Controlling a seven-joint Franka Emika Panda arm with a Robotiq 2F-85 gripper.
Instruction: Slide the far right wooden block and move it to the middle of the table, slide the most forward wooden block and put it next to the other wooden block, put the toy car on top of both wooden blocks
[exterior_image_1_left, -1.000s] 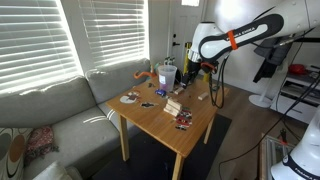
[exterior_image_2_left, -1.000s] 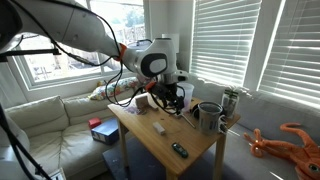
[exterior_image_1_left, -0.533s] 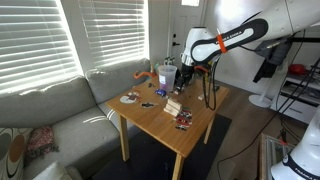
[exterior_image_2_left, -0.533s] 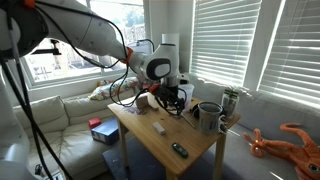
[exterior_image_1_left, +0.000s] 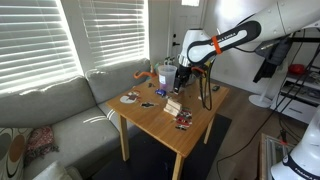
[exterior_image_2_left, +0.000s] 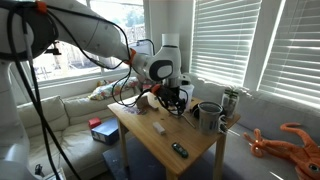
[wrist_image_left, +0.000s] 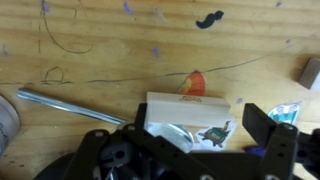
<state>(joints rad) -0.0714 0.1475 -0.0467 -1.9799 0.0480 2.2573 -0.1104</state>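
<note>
In the wrist view a pale tan wooden block (wrist_image_left: 188, 105) lies flat on the table (wrist_image_left: 100, 50), just ahead of my gripper (wrist_image_left: 200, 135). The gripper is open, one dark finger on each side, neither touching the block. A small dark brownish wooden block (wrist_image_left: 312, 70) pokes in at that view's right edge. In both exterior views the gripper (exterior_image_1_left: 181, 88) (exterior_image_2_left: 173, 100) hangs low over the table's (exterior_image_1_left: 150, 128) far part. Another pale block (exterior_image_1_left: 173, 105) (exterior_image_2_left: 159, 128) rests near the middle. The toy car (exterior_image_1_left: 184, 121) (exterior_image_2_left: 178, 150) sits nearer the front edge.
A metal rod (wrist_image_left: 70, 105) lies on the tabletop left of the gripper, with stickers (wrist_image_left: 215, 133) around the block. Cups (exterior_image_1_left: 165, 73) and a mug (exterior_image_2_left: 208, 117) stand at the table's back. A flat sticker sits near the sofa (exterior_image_1_left: 50, 110).
The arm has shifted a little toward the cups and come lower over the table. The gripper has stayed open and the blocks and car have not moved.
</note>
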